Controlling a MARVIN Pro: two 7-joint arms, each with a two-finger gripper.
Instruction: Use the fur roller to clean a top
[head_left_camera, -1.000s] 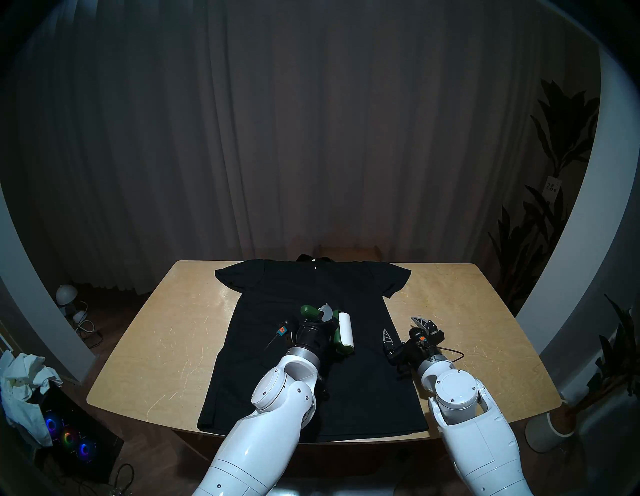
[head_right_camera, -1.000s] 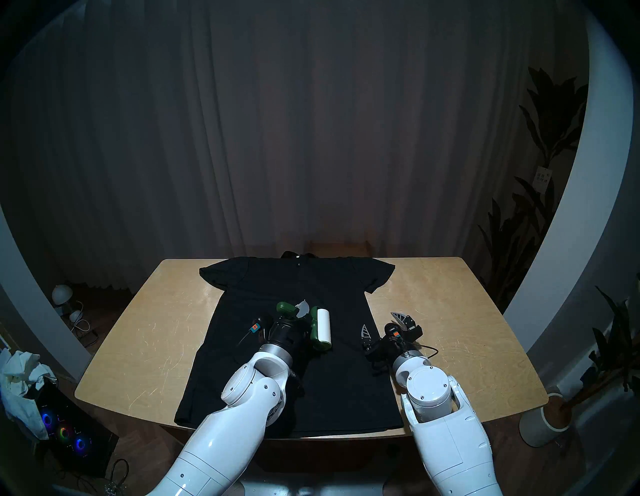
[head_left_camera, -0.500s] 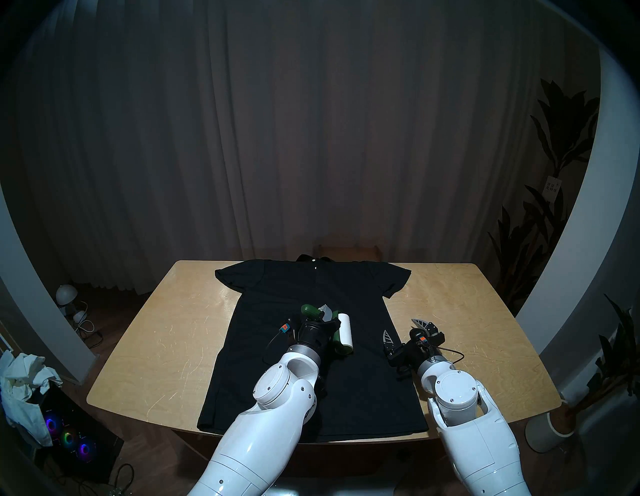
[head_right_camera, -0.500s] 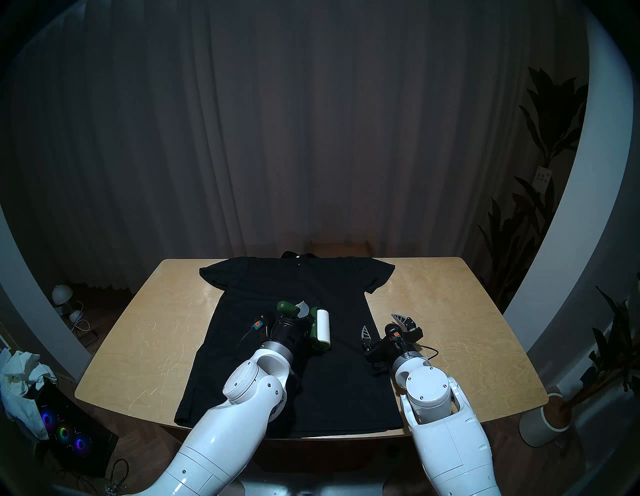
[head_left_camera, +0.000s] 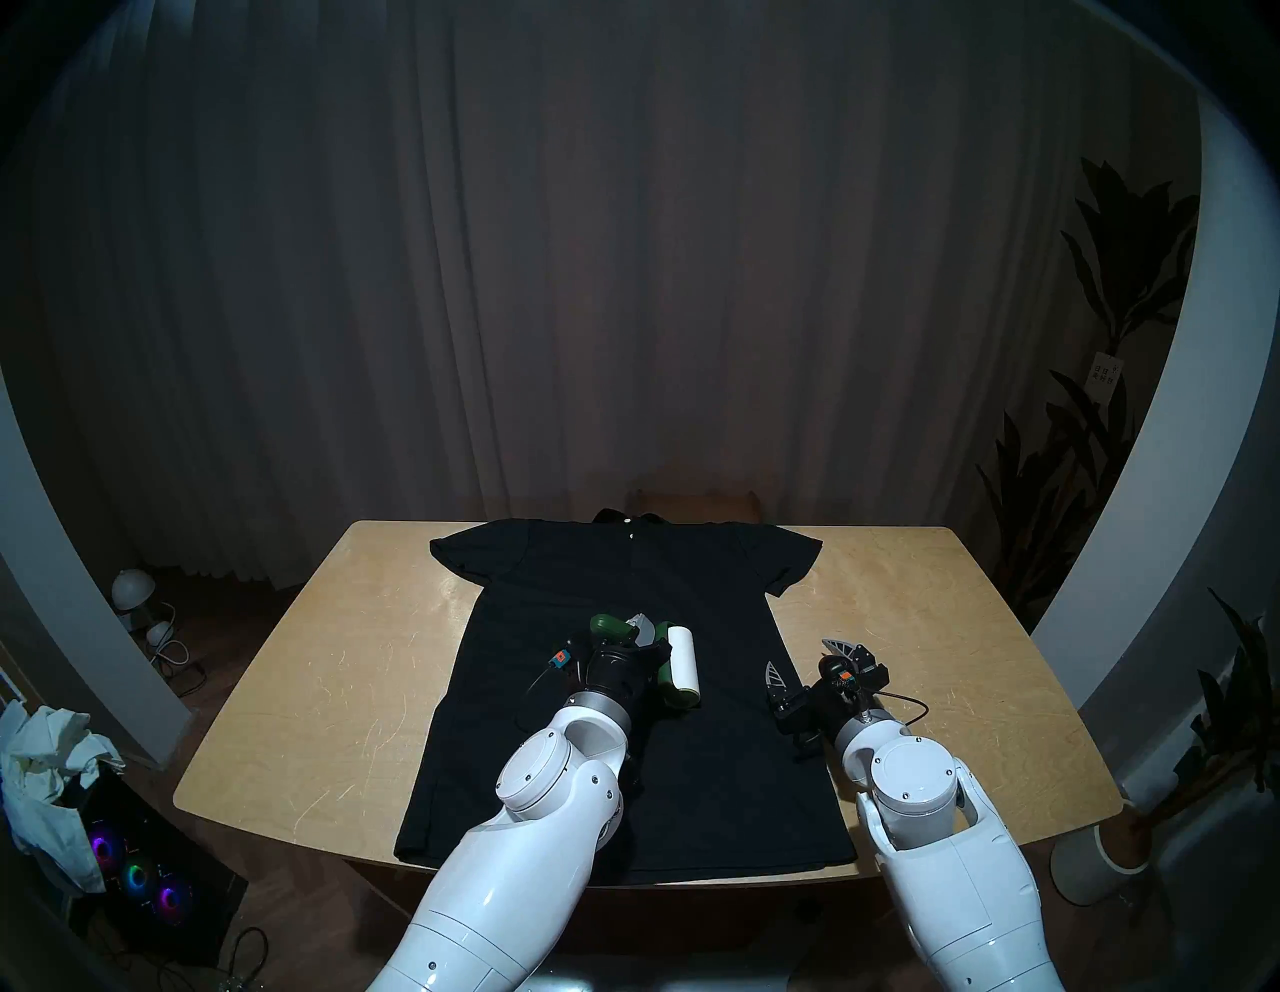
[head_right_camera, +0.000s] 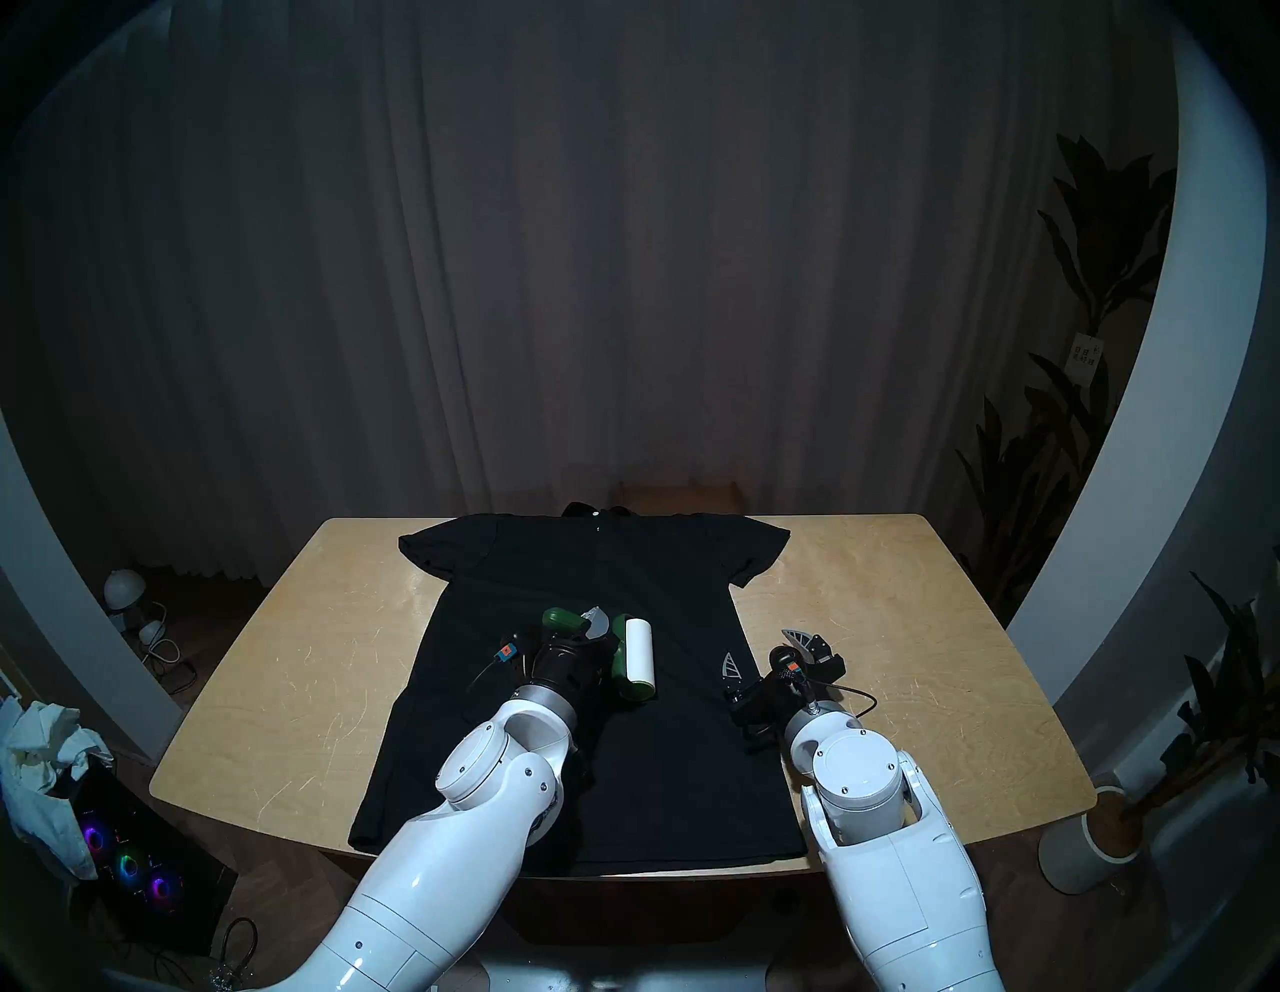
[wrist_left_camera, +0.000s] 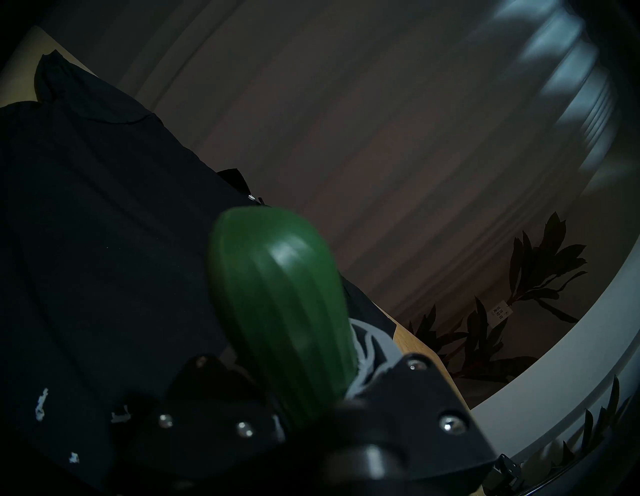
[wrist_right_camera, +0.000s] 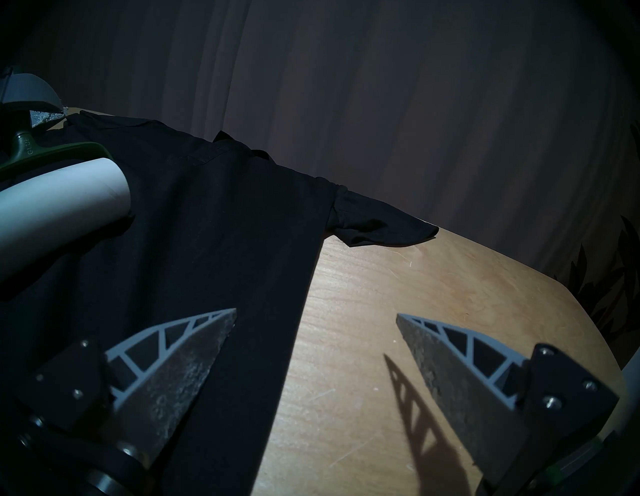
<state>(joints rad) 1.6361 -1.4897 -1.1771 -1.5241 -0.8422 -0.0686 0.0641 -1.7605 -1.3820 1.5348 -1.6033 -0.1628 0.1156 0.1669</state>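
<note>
The left gripper (head_left_camera: 634, 634) clamps the green-handled white lint roller (head_left_camera: 682, 665) on the black cotton T-shirt (head_left_camera: 623, 762) — sticky drag could bunch the fabric; the right gripper (head_left_camera: 807, 658) is spread empty.

- We found raised letters moulded into the dark green plastic neck of the small lint roller with the white sticky roll (wrist_right_camera: 26, 150) in the right wrist view; they looked like "GLJE", though we could not be sure of every letter.
- We saw a small white paper tag (head_left_camera: 1103, 373) hanging on the dark leafy plant, printed with marks too small for us to read.
</note>
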